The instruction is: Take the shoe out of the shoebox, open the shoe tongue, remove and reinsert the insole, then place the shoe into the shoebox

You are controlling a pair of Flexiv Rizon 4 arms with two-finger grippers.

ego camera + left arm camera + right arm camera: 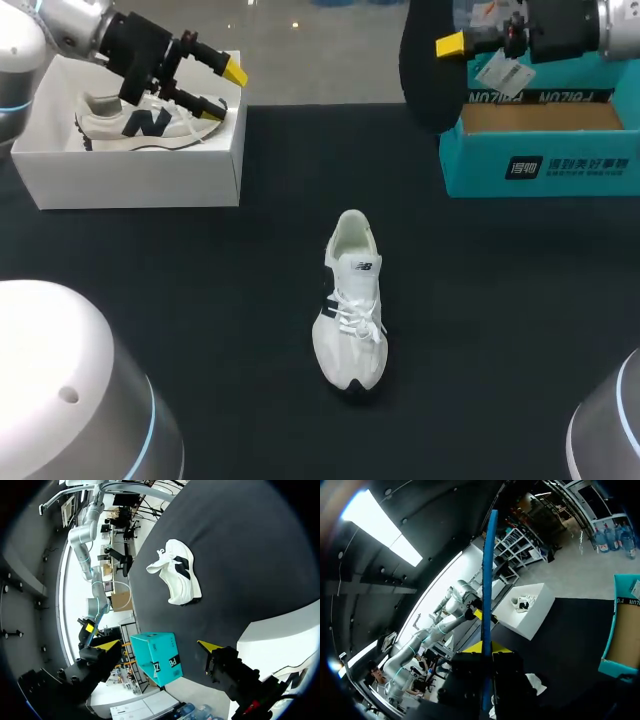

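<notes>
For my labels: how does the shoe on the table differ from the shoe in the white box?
The shoe on the table stands upright on its sole; the shoe in the white box lies on its side. The first has no gripper near; the second is under the left gripper. Both are white with dark marks.

Blue insole (488,580) edge-on between the jaws

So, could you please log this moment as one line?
insole: out, in right jaws near teal shoebox | shoe: upright mid-table | left jaws: open
</notes>
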